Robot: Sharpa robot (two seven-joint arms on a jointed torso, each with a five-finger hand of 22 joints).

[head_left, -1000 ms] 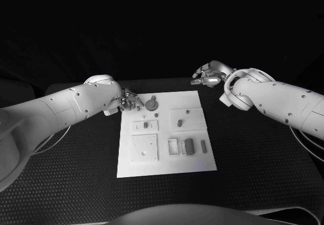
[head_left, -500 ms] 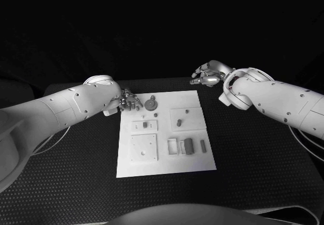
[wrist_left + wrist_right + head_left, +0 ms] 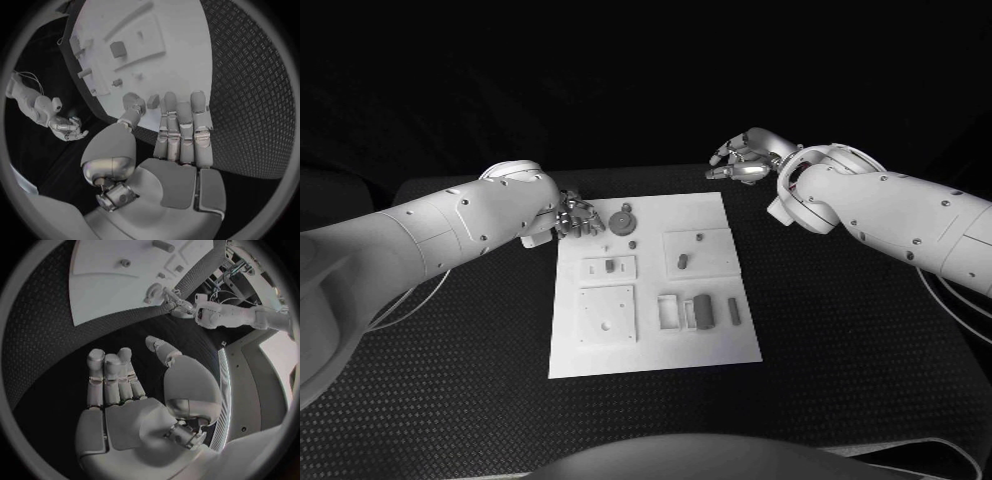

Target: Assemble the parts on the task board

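Black table (image 3: 444, 400); task board (image 3: 653, 350) centre; left hand (image 3: 577, 218) at far corner.

Two glossy white arms with dark screws, thin cables, silver segmented left hand (image 3: 578, 219) and right hand (image 3: 744, 160)

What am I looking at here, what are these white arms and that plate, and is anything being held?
This is a robot with two white arms, each ending in a silver hand. One picture looks down from its head; the two round ones come from cameras at its wrists. On the black table lies a white board with small grey parts. The left hand sits at the board's far corner, by a round part; whether it grips anything, I cannot tell. The right hand hangs open beyond the board, holding nothing.
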